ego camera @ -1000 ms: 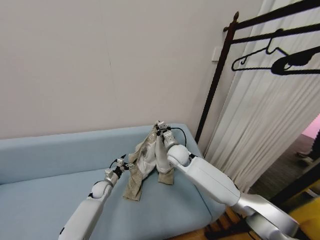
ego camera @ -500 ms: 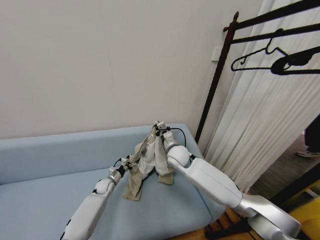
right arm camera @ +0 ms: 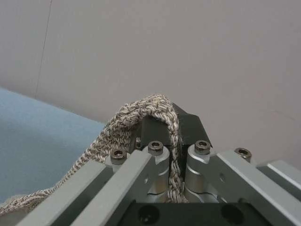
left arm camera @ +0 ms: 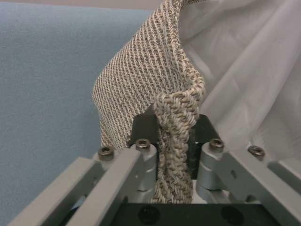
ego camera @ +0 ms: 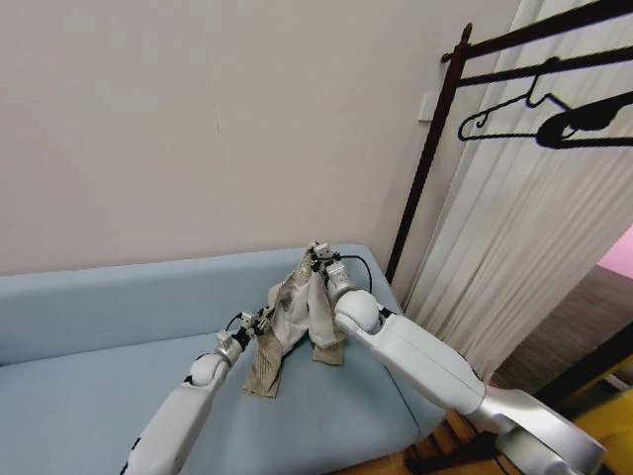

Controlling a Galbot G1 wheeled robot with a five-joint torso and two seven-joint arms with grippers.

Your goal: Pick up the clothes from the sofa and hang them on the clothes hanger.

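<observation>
Clothes [ego camera: 287, 327]: knit garment, right end of sofa [ego camera: 89, 396]; your left gripper [ego camera: 262, 319] and right gripper [ego camera: 318, 257] hold its edges, fingers closed. Risk: narrow pinches may slip.

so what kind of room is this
Probably a home-style living room corner: a light blue fabric sofa against a plain wall, a black metal clothes rack with black hangers, and a white pleated curtain. The left gripper and right gripper hold a beige knitted garment over the sofa.
</observation>
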